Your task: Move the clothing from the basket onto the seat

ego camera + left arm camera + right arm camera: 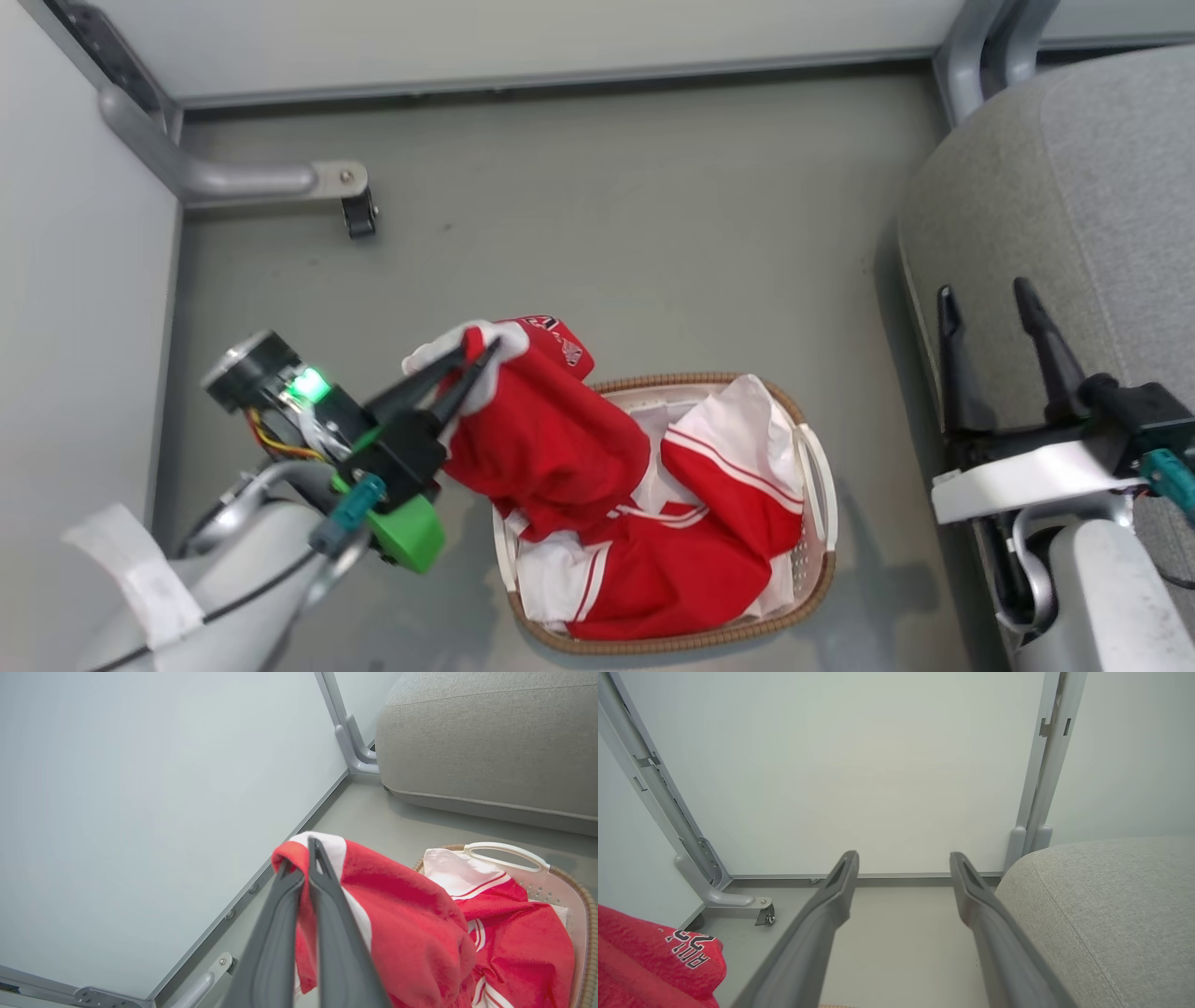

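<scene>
A red garment (541, 429) with white trim hangs lifted over the left end of the basket (814, 551), and my left gripper (476, 355) is shut on its top fold. In the left wrist view the two fingers (327, 896) pinch that red and white fold (397, 924). More red and white clothing (709, 551) lies inside the cream basket (542, 886) with its brown woven rim. The grey seat (1055, 215) stands at the right, and my right gripper (990, 299) hovers open at its near edge, nothing between its fingers (831, 905). The red cloth's printed corner (658, 961) shows at lower left in the right wrist view.
Pale partition walls (75, 280) close the left and far sides. A grey metal foot with a caster (359, 217) juts onto the floor at the far left. Another metal post (971, 56) stands by the seat's far corner. Bare grey floor (653, 233) lies between basket and wall.
</scene>
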`<state>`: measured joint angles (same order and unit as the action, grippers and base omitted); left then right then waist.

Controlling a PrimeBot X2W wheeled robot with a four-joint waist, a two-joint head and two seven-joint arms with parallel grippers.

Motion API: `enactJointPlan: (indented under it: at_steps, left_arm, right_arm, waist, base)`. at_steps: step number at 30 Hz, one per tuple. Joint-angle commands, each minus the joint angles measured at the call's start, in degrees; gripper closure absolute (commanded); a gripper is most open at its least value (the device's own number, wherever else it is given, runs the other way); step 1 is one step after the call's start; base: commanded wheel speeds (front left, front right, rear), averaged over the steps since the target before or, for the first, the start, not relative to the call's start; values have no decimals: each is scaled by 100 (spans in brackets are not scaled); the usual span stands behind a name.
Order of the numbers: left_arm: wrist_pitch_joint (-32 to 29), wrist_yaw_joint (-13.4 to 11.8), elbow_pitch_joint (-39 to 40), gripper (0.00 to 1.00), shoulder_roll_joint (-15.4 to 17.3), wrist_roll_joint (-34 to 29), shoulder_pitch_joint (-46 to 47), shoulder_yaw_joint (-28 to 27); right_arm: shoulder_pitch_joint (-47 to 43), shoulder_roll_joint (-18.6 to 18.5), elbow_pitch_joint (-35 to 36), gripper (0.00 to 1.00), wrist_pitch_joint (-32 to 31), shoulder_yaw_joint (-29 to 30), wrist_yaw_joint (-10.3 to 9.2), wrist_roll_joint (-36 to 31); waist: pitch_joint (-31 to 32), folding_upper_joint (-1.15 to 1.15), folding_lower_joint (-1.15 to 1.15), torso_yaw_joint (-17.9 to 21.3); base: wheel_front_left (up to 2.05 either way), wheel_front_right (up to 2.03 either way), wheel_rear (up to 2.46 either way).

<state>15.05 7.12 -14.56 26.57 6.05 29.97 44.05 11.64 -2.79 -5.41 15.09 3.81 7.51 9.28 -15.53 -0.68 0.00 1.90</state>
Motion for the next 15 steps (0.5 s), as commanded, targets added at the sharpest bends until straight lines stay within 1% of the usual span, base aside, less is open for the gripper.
enactJointPlan:
  at_steps: [1, 5, 10, 13, 15]
  left_arm:
    - [-49, 28, 124, 100, 162, 6, 181, -44]
    - [-331, 28, 539, 100, 533, 162, 465, -177]
    - [-716, 30, 1110, 100, 905, 373, 882, -444]
    - [-909, 25, 1367, 100, 1070, 434, 1159, -603]
    - [-982, -13, 1457, 100, 1117, 453, 1293, -692]
  right_arm:
    - [-121, -17, -44, 0, 12, -146, -4, 28]
    - [-174, -23, -102, 0, 12, -444, -5, -61]
    - [-129, -21, -129, 0, 12, -758, -5, -120]
    - [-55, -20, -149, 0, 12, -937, -5, -141]
    - [4, -20, -167, 0, 12, -1045, -5, -154]
  waist:
    - [585, 68, 0, 72]
    - [721, 68, 0, 141]
    - [776, 68, 0, 194]
    - [780, 68, 0, 212]
    - [769, 68, 0, 228]
  base:
    - [0, 0, 0]
    - [0, 0, 0]
    - [0, 0, 0]
    - [0, 0, 0]
    - [0, 0, 0]
